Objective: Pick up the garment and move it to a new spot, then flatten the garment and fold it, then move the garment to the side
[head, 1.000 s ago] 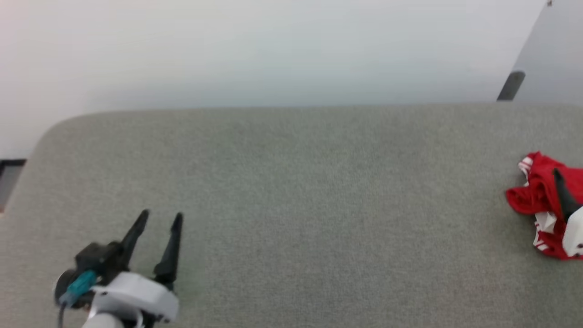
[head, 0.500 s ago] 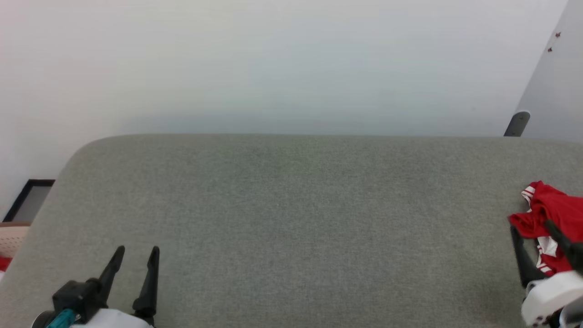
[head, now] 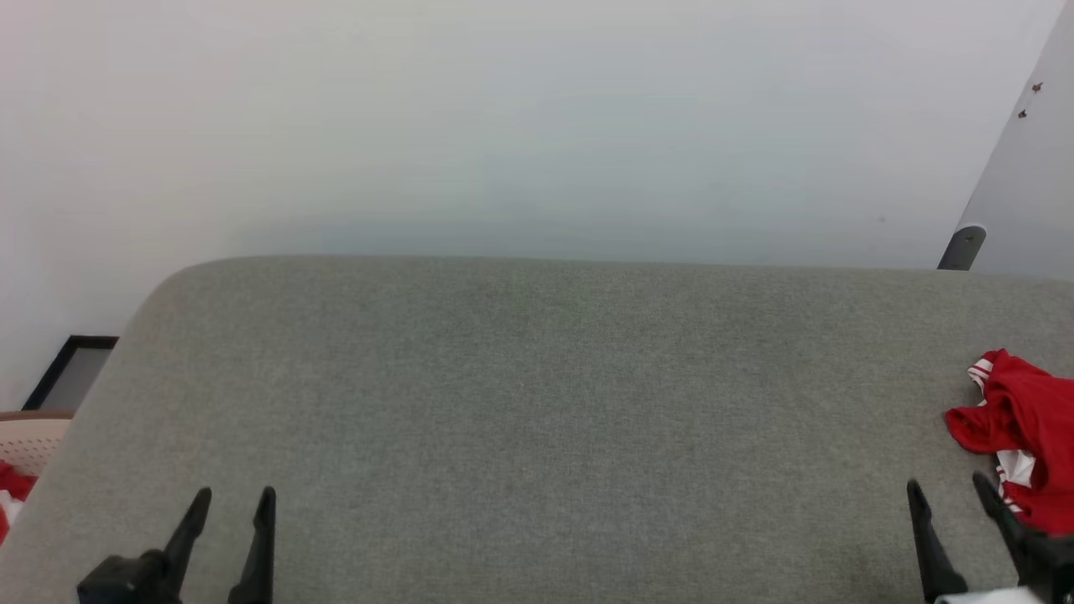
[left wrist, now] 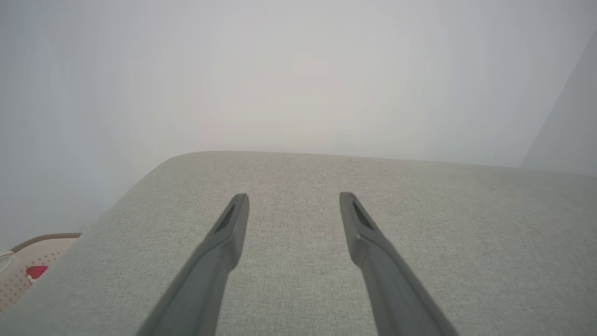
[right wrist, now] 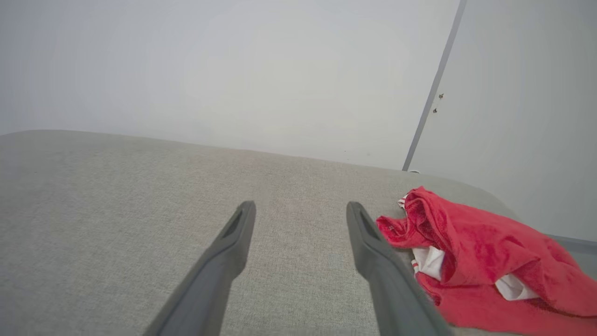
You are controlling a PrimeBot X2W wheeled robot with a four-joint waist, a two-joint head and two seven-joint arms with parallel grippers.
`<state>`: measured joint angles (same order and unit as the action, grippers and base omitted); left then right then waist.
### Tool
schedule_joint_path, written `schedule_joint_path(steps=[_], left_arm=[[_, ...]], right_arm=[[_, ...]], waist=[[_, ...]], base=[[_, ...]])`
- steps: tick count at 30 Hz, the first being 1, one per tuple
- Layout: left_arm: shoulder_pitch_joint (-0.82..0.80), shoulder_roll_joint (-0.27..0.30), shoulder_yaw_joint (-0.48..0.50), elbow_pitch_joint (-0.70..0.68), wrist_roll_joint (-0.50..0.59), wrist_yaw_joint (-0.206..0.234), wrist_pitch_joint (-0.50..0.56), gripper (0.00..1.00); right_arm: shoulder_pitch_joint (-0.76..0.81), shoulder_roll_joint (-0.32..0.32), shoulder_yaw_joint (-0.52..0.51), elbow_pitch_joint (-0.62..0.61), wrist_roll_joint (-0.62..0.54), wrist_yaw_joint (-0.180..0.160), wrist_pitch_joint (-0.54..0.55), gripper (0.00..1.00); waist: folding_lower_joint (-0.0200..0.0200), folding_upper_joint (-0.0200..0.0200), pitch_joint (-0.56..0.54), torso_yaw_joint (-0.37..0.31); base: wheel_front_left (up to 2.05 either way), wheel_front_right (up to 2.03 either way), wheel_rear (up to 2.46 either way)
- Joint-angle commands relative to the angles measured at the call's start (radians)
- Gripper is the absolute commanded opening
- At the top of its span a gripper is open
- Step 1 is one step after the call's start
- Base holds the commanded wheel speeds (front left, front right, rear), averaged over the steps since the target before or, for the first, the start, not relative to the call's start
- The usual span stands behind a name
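Here, furthest out to the left of the left gripper, past the table's rounded corner, sits a pale perforated plastic basket with a scrap of red cloth in it. Just beyond the basket a flat black-framed panel lies low against the wall. The left gripper shows at the lower left of the head view. Its two long dark fingers are spread wide apart, with nothing between them but bare tabletop. Ahead of both grippers, and across the gap between them, stretches the grey-green, felt-covered table, which ends at a plain white wall. The right gripper shows at the lower right of the head view, its jaws likewise fully parted and holding nothing. The garment, a crumpled red jersey with white patches and red-and-white striped trim, lies in a heap on the table. It is just to the right of this gripper's right finger and slightly ahead of the fingertip, near the table's right end. In the right wrist view the finger's edge overlaps the nearest fold of cloth, and whether the two touch cannot be told. Further right and ahead of the garment, a flat grey panel meets the white wall. A short grey post stands at the table's far edge.
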<state>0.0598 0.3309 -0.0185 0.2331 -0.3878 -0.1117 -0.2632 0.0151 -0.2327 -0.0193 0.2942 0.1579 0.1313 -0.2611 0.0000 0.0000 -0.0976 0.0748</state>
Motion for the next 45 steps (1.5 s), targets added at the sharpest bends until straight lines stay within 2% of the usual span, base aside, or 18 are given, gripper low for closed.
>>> schedule_joint_path(steps=[1,16,36,37,40,45], left_arm=[[0.014,-0.006,0.007,-0.002,0.002,-0.004,-0.001,1.0],[0.041,-0.022,0.022,-0.012,-0.001,-0.018,-0.001,1.0],[0.048,-0.02,0.007,-0.042,-0.02,-0.019,-0.001,1.0],[0.035,-0.022,0.007,-0.039,-0.019,-0.017,0.0,0.0],[0.05,-0.04,-0.001,-0.013,-0.021,-0.017,0.001,0.0],[0.032,-0.057,0.011,-0.009,-0.105,-0.017,0.029,0.0]], right_arm=[[0.02,0.011,-0.009,-0.009,-0.004,-0.001,-0.004,1.0],[0.124,0.093,-0.029,-0.069,-0.032,-0.001,-0.004,1.0],[0.125,0.098,-0.009,-0.06,-0.02,-0.001,-0.004,1.0],[0.121,0.101,-0.009,-0.06,-0.024,0.0,0.0,0.0],[0.124,0.11,-0.008,-0.032,-0.022,0.0,0.004,0.0],[0.099,0.115,-0.022,-0.026,0.079,0.0,0.037,0.0]], waist=[[0.0,0.0,-0.001,0.001],[0.0,0.0,-0.008,0.0],[0.0,0.0,-0.01,-0.004],[0.0,0.0,-0.01,-0.004],[0.0,0.0,-0.01,-0.005],[0.0,0.0,-0.005,-0.007]], base=[[0.0,0.0,0.0],[0.0,0.0,0.0],[0.0,0.0,0.0],[0.0,0.0,0.0],[0.0,0.0,0.0],[0.0,0.0,0.0]])
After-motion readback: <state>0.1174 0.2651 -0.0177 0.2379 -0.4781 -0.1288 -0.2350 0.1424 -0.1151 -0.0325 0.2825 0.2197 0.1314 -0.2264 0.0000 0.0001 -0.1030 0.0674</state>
